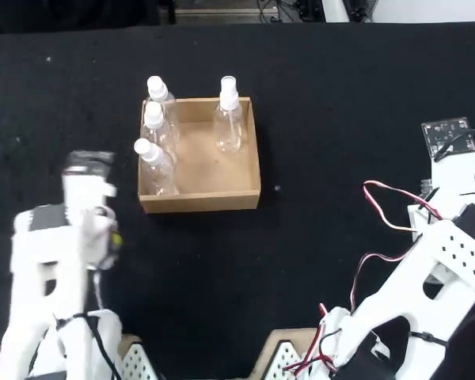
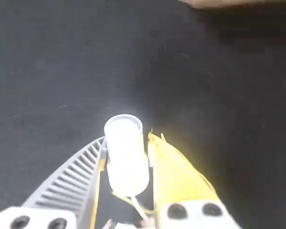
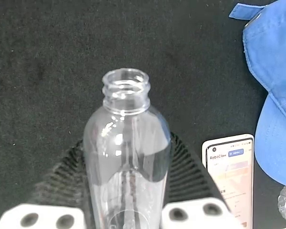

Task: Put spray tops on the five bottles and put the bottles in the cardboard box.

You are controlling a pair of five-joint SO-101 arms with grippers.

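Observation:
My left gripper (image 2: 126, 139) is shut on a white spray top (image 2: 126, 155), held between its grey and yellow fingers (image 2: 169, 162) above the black cloth. My right gripper (image 3: 127, 141) is shut on a clear bottle (image 3: 126, 157) whose threaded neck is open, with no top on it. In the high view the cardboard box (image 1: 222, 196) sits mid-table. Three capped bottles (image 1: 157, 131) stand along its left wall and one more capped bottle (image 1: 229, 119) at its far right corner. The left arm (image 1: 75, 233) is left of the box, the right arm (image 1: 443, 261) far to its right.
A phone (image 3: 231, 176) and a blue cap (image 3: 274, 95) lie on the cloth beside the held bottle. A small circuit board (image 1: 445, 131) sits at the right. The box's edge (image 2: 229, 2) shows ahead of the left gripper. Black cloth covers the table.

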